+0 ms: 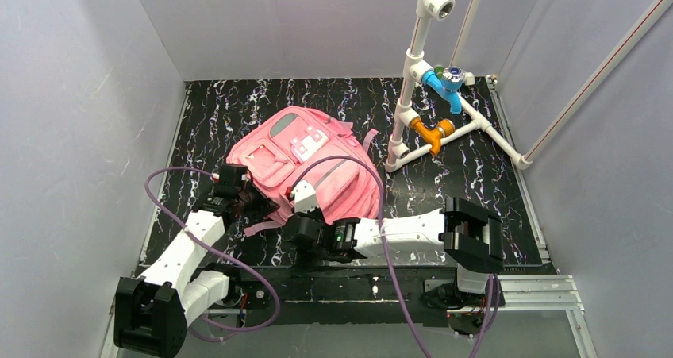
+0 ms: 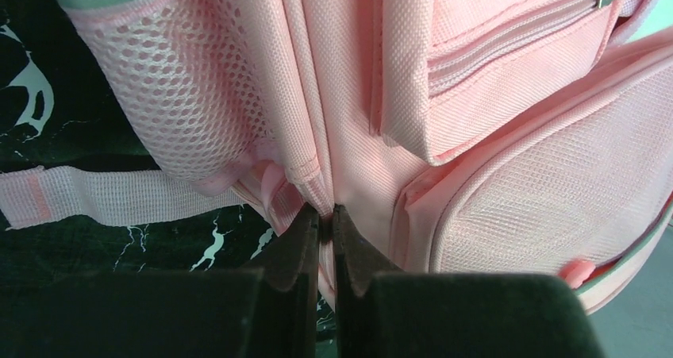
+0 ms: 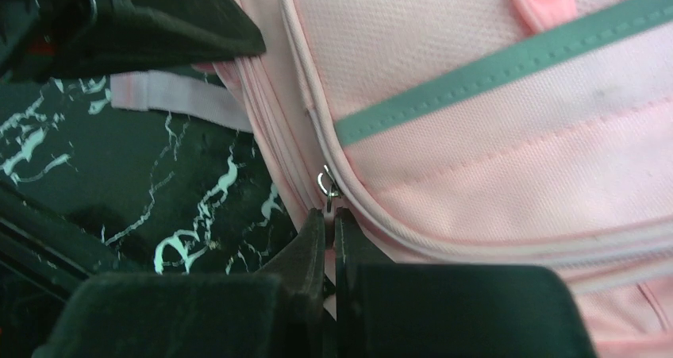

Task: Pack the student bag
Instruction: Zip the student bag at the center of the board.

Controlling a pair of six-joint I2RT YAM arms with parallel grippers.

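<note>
– On the black, white-veined tabletop (image 1: pixel 476 175), where does the large pink fabric backpack (image 1: pixel 274 166) lie?
– Flat, front pockets up, near the middle, with its near edge toward both arms

– And the left hand (image 2: pixel 326 215)?
– Its fingers are pressed together on a fold of pink cloth at the bag's corner seam, just beside the pink mesh side pocket (image 2: pixel 182 96). A flat pink webbing strap (image 2: pixel 119 195) lies on the tabletop next to it

– The right hand (image 3: pixel 329 219)?
– Likewise closed, on the zip seam directly under the small metal zip slider (image 3: pixel 327 185). Whether the pull tab itself sits between the fingers I cannot tell

– So what might go wrong?
– My guess is that the zip is to be run open while the left hand anchors the bag. That anchor is a pinch of thin cloth, so a hard tug could slide it free. The whole soft bag would then drag along and the slider would not move. If the right hand has seam rather than pull, it would bunch the fabric and jam the teeth. The thin purple cable (image 1: pixel 349 161) looping above the bag could also catch
</note>
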